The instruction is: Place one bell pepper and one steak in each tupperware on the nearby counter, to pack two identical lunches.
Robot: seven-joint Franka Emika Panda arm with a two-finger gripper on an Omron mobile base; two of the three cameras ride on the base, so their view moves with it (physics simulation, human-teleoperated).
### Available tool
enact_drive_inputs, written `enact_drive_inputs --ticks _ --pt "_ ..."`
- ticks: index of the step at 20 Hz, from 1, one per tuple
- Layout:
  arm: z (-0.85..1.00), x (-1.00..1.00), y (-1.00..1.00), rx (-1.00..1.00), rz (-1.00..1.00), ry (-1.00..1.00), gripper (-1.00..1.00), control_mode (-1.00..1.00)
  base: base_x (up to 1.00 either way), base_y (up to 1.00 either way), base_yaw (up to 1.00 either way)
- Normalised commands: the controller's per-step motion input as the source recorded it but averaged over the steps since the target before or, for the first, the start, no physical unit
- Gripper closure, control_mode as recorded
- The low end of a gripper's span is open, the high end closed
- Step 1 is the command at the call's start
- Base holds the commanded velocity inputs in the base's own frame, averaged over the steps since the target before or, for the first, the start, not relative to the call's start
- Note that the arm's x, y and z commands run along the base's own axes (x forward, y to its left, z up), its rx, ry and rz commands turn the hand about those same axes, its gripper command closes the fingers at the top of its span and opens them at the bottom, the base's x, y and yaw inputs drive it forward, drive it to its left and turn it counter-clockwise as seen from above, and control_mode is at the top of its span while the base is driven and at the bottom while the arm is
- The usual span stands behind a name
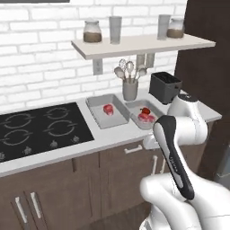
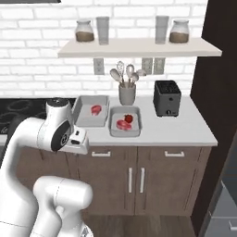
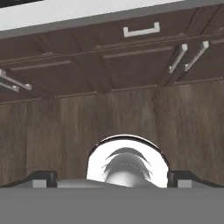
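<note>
Cabinet doors (image 3: 131, 57) of dark wood grain face the hand; whether its jaws are open, I cannot tell. On the pale surface (image 2: 185, 129), one shallow grey tupperware (image 2: 125, 121) holds a glossy round bell pepper (image 2: 128, 118) beside a flat steak (image 2: 122, 124); the other tupperware (image 2: 91, 111) holds one red piece (image 2: 96, 109). Reaching up blind could knock a tray's rim.

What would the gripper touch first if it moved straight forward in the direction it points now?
Probably the wooden floor. The hand view looks down past the dark cabinet fronts below the counter edge, with nothing else between. How far off the floor lies is unclear. The gripper carries nothing that I can see.
</note>
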Motion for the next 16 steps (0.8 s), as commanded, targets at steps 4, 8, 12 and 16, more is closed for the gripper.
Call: enact_drive_inputs --ticks 4,8,12,16 --pt "0.00 0.00 0.00 0.00 0.00 0.00 -1.00 1.00 -0.32 0.00 -0.80" --pt "0.00 0.00 0.00 0.00 0.00 0.00 -1.00 1.00 0.00 0.00 -1.00" --pt "0.00 0.00 0.00 0.00 0.00 0.00 -1.00 1.00 0.00 0.00 -0.96" --pt "0.00 0.00 0.00 0.00 0.00 0.00 -1.00 1.00 0.06 -0.19 -0.89"
